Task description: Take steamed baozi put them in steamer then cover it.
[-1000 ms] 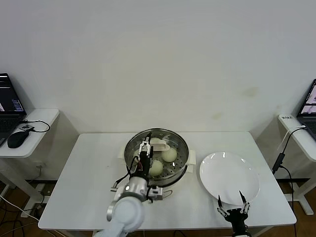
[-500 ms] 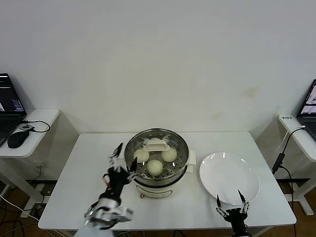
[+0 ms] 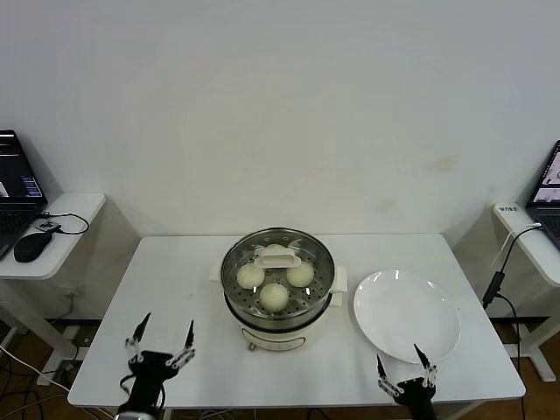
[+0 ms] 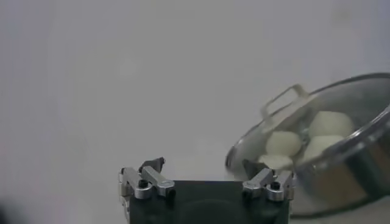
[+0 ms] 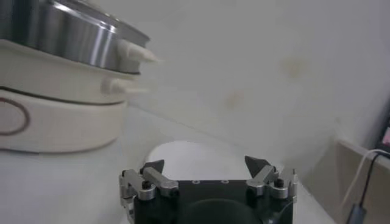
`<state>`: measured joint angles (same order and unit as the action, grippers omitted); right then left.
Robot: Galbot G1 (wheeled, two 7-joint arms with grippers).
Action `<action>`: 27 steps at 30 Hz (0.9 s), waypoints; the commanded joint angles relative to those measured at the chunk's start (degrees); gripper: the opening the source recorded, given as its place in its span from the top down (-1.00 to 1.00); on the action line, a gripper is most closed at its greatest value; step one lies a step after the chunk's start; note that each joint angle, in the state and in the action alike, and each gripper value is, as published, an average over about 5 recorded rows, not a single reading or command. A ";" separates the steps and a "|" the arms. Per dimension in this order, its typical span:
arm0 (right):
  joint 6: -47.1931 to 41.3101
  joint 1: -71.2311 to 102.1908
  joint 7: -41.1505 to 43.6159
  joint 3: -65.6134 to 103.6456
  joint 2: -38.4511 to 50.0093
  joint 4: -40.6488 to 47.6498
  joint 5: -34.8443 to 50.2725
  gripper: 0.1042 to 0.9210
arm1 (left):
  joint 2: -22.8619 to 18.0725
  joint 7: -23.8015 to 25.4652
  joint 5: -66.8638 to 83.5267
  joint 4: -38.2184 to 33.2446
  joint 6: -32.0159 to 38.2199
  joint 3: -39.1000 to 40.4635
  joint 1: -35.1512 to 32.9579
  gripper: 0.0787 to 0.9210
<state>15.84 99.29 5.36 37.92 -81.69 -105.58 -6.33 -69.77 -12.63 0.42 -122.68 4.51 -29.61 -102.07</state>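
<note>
The left gripper (image 3: 161, 346) has pulled back from the steamer (image 3: 277, 282) since a moment ago and is now hanging at the front edge of the table (image 3: 166, 289), near its front left corner, fingers spread wide and holding nothing. The cover (image 3: 277, 265) is sitting flat on the steamer, closing it, and its cream-white handle (image 3: 277, 256) is lying with its long axis running left to right, parallel to the table's back edge, toward the rear of the lid. Through the glass three steamed baozi (image 3: 274, 296) are showing clearly, bunched together on the perforated tray, with what looks like a fourth half hidden under the handle. The steamer itself is standing upright in the middle of the table, a little nearer the back edge than the front, with the white plate (image 3: 407, 315) lying just beside it toward the right edge, bare. The right gripper (image 3: 403, 376) is waiting at the front edge, just in front of the plate, its fingers also spread apart and holding nothing. From the left wrist view the lidded pot is showing the buns pale behind the glass. I am seeing no readable writing or brand on the pot, the lid or the plate.
</note>
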 commanded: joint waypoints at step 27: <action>-7.68 4.93 7.50 -1.97 5.29 -6.86 15.75 -0.76 | -6.06 0.76 18.47 5.13 5.58 -3.84 -6.01 -0.77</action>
<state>9.42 103.99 11.84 36.07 -76.69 -111.42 6.41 -75.12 -12.24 15.79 -117.70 11.72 -33.35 -108.04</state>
